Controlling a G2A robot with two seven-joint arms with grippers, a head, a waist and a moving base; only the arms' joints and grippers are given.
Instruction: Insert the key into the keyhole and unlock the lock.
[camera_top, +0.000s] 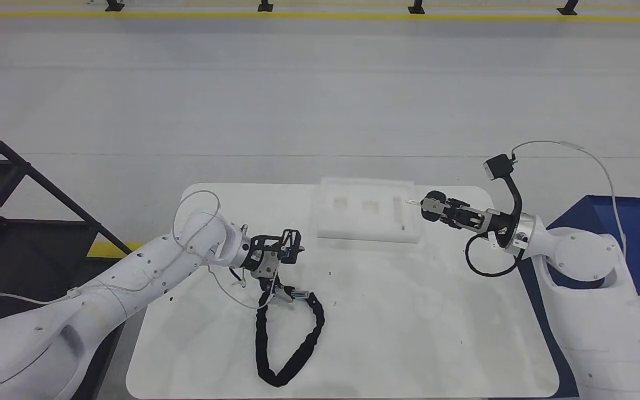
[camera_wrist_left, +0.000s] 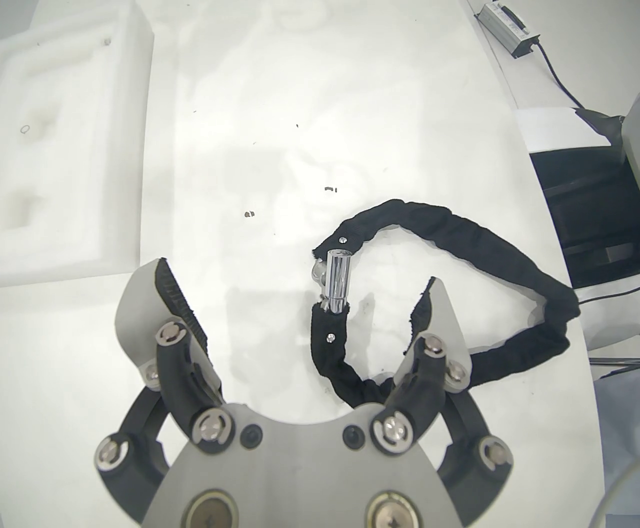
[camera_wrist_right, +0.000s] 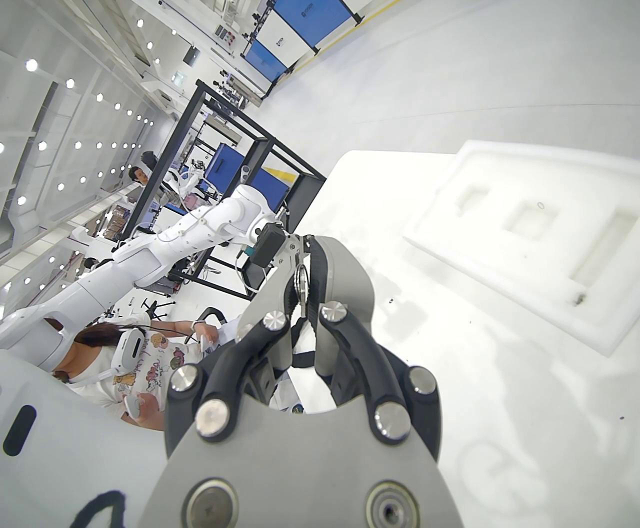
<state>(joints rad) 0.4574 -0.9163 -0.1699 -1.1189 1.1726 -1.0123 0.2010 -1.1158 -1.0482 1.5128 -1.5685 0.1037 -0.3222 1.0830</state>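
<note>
Hovering over the lock (camera_wrist_left: 336, 282), your left gripper (camera_wrist_left: 296, 275) is hanging wide open; your right gripper (camera_wrist_right: 306, 245) is pinching the key (camera_wrist_right: 301, 281) above the worktop (camera_top: 420, 300)

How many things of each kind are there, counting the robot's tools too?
chain lock: 1
key: 1
white foam tray: 1
tools: 2, the left tool and the right tool
Total: 5

No legible text or signs
</note>
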